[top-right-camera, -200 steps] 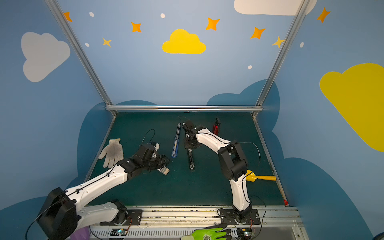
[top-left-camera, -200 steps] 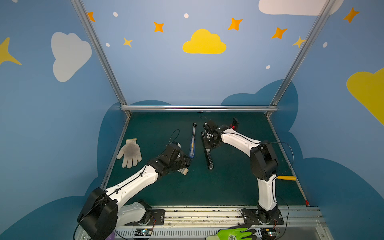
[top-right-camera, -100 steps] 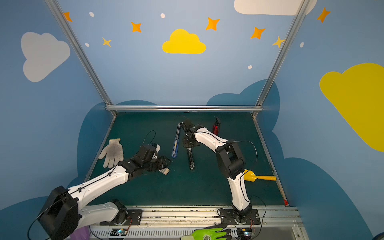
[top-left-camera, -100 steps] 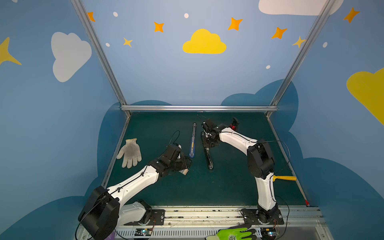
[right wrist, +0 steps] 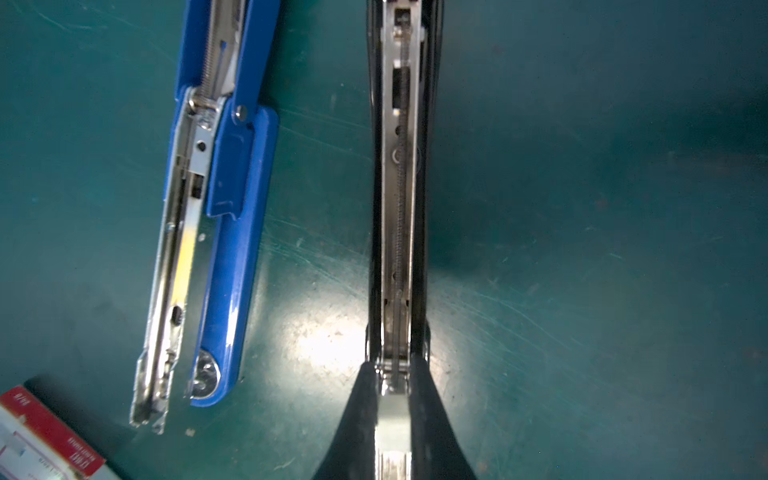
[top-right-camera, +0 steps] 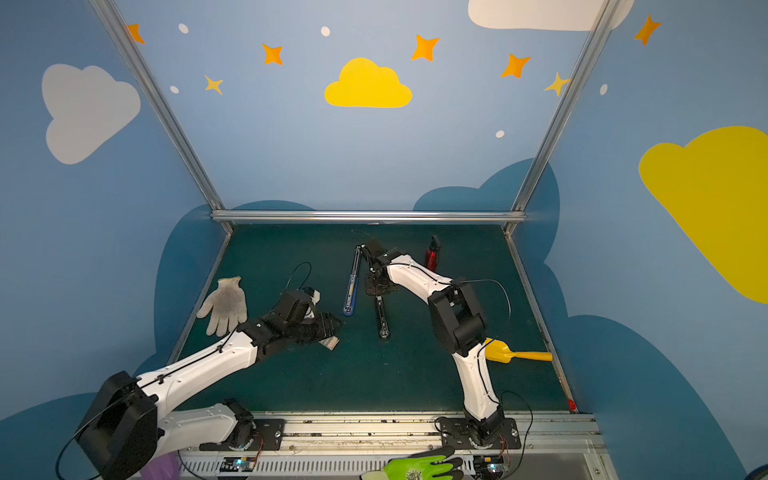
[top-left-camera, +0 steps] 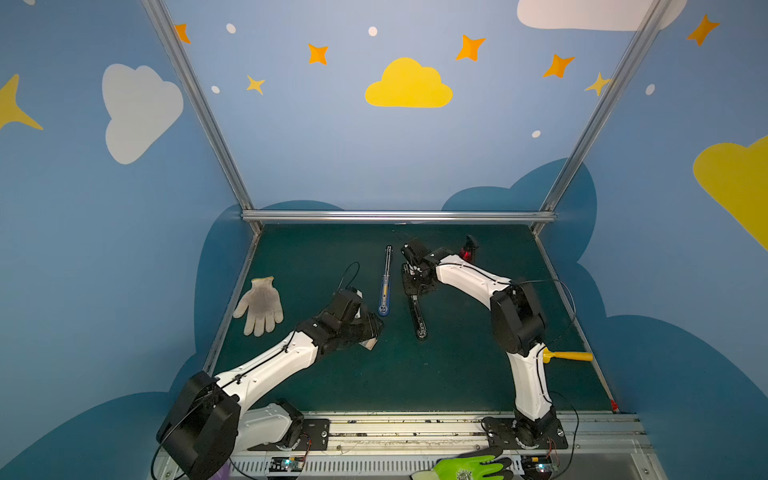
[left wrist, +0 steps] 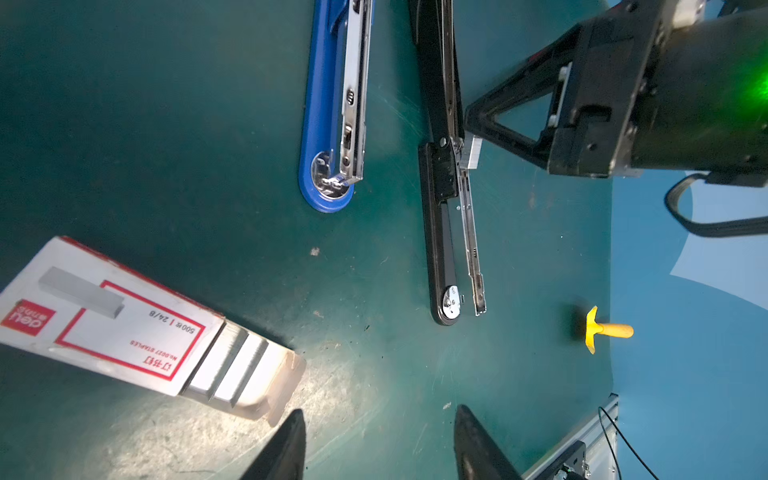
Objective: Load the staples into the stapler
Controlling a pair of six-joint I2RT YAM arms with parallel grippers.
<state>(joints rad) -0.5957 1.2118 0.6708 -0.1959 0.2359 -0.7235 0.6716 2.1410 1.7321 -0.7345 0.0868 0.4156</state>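
A: Left side?

B: White glove point(top-left-camera: 259, 305) at the mat's 9 o'clock. Left gripper point(left wrist: 379, 415) is spread and holds nothing.

A: Staples?

B: Staple box point(left wrist: 108, 316) lies flat at the blue stapler's point(top-left-camera: 386, 278) 7 o'clock, with the tray slid out and staple rows showing.

A: Middle?

B: Black stapler point(top-left-camera: 417, 307) lies open at the blue one's 3 o'clock, apart from it.

A: Right?

B: Right gripper point(right wrist: 392, 374) pinches a staple strip point(right wrist: 392, 419) over the black stapler's rail. Contact unclear. Red bottle point(top-left-camera: 467, 251) at 1 o'clock, yellow scoop point(top-left-camera: 567, 355) at 4.
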